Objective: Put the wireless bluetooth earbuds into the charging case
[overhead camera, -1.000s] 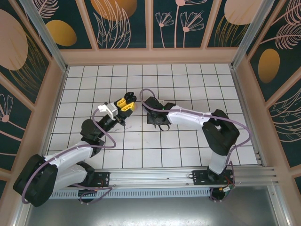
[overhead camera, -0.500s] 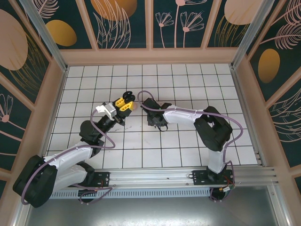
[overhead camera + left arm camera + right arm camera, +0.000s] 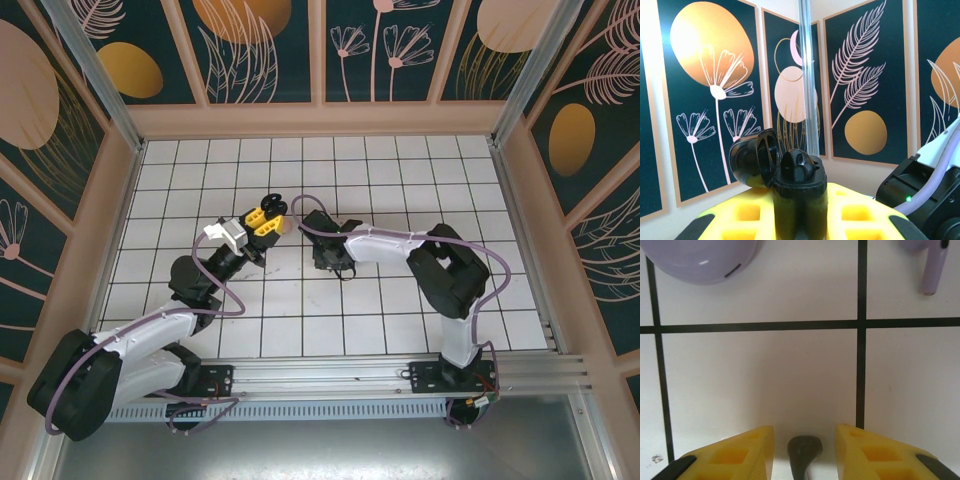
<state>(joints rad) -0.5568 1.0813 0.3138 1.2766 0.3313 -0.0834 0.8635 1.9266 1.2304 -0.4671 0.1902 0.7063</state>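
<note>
My left gripper (image 3: 800,212) is shut on a black charging case (image 3: 801,172), held upright in the air with its lid (image 3: 751,157) hinged open to the left. From above, this gripper (image 3: 264,224) and the case (image 3: 275,208) hang over the table's middle. My right gripper (image 3: 804,432) points straight down at the tiles. Its yellow fingers (image 3: 740,450) stand on either side of a black earbud (image 3: 804,449) lying on the table, with a gap on each side. A lilac earbud (image 3: 933,267) lies at the upper right, stem toward me.
A rounded lilac case (image 3: 702,257) sits on the tiles at the upper left of the right wrist view. The right arm's wrist (image 3: 330,245) hangs close to the left gripper. White tiled table (image 3: 400,180) with tall patterned walls on three sides.
The right gripper's jaws have narrowed around the black earbud, and the right arm's elbow has swung a little left. The left gripper still holds the case, barely shifted.
</note>
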